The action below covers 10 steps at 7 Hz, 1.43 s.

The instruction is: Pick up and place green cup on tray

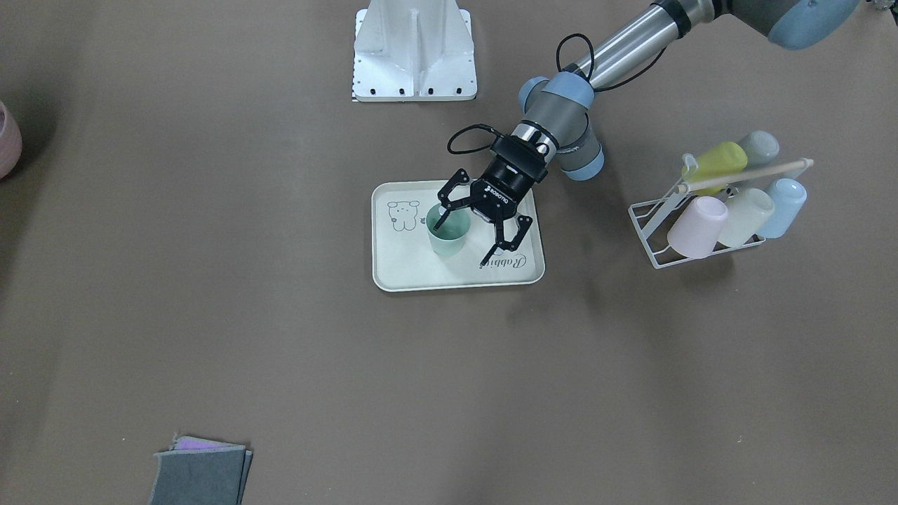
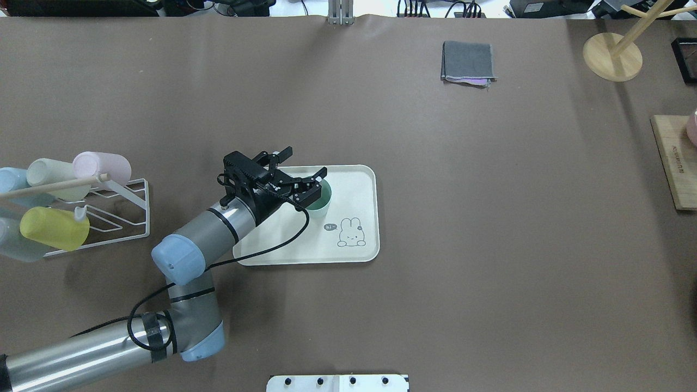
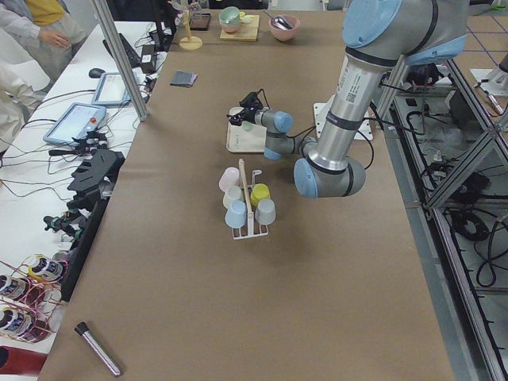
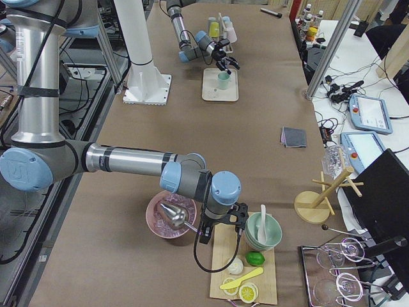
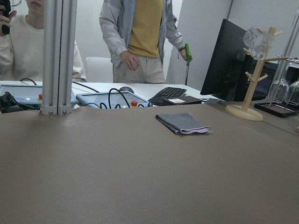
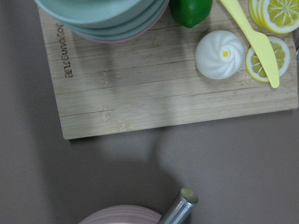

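The green cup (image 1: 449, 237) stands upright on the cream tray (image 1: 400, 266), beside the rabbit drawing; it also shows in the overhead view (image 2: 322, 200) on the tray (image 2: 359, 179). My left gripper (image 1: 460, 245) is open wide and low over the tray, one finger at the cup's rim and the other apart from it; in the overhead view the gripper (image 2: 306, 161) is also spread. The left wrist view shows neither cup nor fingers. My right gripper (image 4: 222, 229) shows only in the exterior right view, over a wooden board; it is open wide.
A white wire rack (image 1: 656, 249) with several pastel cups stands on my left side (image 2: 128, 218). A folded grey cloth (image 2: 467, 61) lies far across the table. A wooden mug tree (image 2: 612, 54) and a wooden board (image 2: 672, 163) with bowls (image 6: 103, 18) are at my right.
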Motion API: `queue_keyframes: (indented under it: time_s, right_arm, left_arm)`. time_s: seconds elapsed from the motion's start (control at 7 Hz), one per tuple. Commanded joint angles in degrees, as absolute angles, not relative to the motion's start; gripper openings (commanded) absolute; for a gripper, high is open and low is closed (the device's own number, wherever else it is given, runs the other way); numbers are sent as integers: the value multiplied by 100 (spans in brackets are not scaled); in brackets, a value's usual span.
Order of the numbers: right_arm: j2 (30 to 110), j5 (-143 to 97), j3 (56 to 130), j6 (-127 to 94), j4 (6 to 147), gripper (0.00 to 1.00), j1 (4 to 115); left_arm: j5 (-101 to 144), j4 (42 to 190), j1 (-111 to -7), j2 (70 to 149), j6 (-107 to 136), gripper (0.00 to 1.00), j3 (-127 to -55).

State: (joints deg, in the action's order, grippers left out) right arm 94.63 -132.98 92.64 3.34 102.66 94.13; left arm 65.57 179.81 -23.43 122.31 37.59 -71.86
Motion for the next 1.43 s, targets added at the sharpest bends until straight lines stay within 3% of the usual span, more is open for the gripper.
queue_keyframes:
  time_s: [0.0, 0.71, 1.29]
  right_arm:
    - [9457, -13298, 9264, 334, 10266, 100, 9413]
    - [9440, -13289, 9272, 343, 10266, 100, 9413]
    - [9431, -13280, 9290, 343, 10266, 100, 9413]
  left_arm:
    - [6960, 17773, -2653, 12243, 3762, 98, -7286]
    - [7916, 15965, -3391, 12331, 4060, 98, -8444]
    - [9865, 15144, -4891, 12156, 4314, 98, -8842]
